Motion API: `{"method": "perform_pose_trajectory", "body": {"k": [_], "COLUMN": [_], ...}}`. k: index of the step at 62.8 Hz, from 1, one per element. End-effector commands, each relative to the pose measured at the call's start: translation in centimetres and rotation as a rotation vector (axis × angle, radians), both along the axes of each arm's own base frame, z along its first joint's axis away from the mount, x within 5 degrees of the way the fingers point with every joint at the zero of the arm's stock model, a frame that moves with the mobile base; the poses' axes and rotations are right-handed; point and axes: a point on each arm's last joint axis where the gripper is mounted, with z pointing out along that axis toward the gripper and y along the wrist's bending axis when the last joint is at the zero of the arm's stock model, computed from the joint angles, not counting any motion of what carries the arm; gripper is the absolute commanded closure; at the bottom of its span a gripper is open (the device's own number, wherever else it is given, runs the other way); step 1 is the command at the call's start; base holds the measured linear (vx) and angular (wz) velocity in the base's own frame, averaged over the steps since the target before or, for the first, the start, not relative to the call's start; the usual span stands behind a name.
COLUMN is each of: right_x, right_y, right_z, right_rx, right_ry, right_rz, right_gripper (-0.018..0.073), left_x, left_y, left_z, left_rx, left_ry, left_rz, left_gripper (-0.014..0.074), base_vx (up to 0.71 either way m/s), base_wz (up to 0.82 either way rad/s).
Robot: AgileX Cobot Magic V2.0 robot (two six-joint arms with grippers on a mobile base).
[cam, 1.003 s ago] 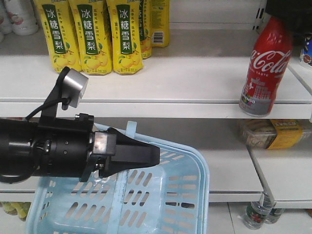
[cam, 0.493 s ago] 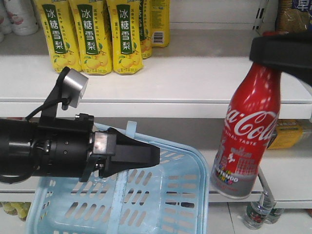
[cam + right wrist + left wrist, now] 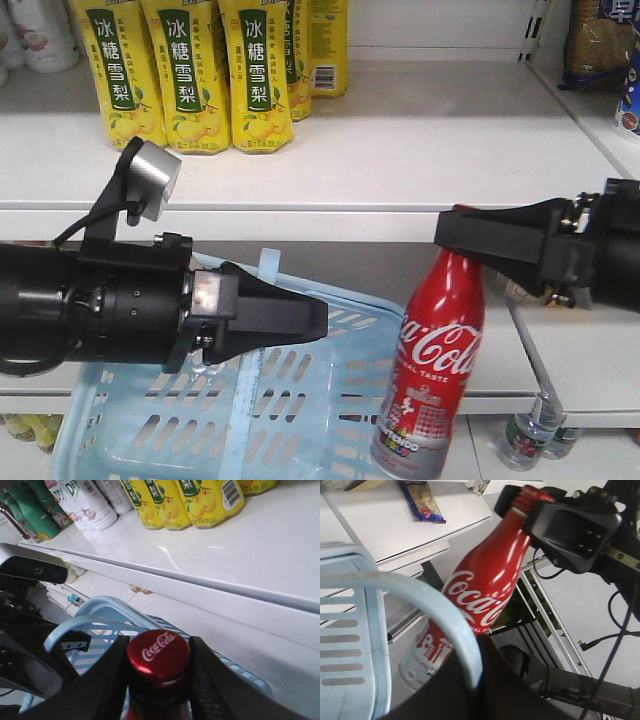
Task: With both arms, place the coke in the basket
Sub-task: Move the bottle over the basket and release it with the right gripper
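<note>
Beside the basket, the right gripper clamps the coke by its neck, the left gripper grips the handle; next, carry it over the rim.

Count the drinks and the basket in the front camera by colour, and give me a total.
Yellow cartons on the upper shelf: 5
Red coke held by the right gripper: 1
Light blue basket held by the left gripper: 1
Total: 7
</note>
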Motion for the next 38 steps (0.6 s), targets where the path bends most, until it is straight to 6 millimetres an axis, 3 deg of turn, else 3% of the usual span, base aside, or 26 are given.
{"method": "perform_pose_trajectory", "body": {"k": [1,7,16,28,38], "right_x": [0.4,0.8,1.2,1.8,2.7], "right_y": [2.1,3.6,4.3,5.5,6.1], "right_z": [0.8,0.4,0.1,-1.3,-2.9], "right_rx": [0.071,0.005,-0.033,-0.074,-0.127], "right_ry": [-0.04,-0.093,-0.114,-0.079,-0.038], "right_rz": [0.022,-0.032,-0.13,-0.101,-0.07], "right_gripper": [0.0563,0.0563,0.0563,0.0551,0.0467], "left_x": [-0.6,-0.6,-0.6,-0.6,-0.6], "left_y": [0.0,0.0,0.0,0.0,0.0], "left_z": [2.1,2.1,2.1,2.1,2.1], "left_rx": [-0.095,-0.095,-0.095,-0.095,-0.095], "left_ry": [-0.017,-0.017,-0.017,-0.017,-0.017], "left_rz": [-0.002,-0.002,-0.002,-0.002,-0.002], "left_gripper": [0.0603,0.0603,0.0603,0.0603,0.0603], "base_vx": [0.0,0.0,0.0,0.0,0.0], "base_wz": [0.0,0.0,0.0,0.0,0.0]}}
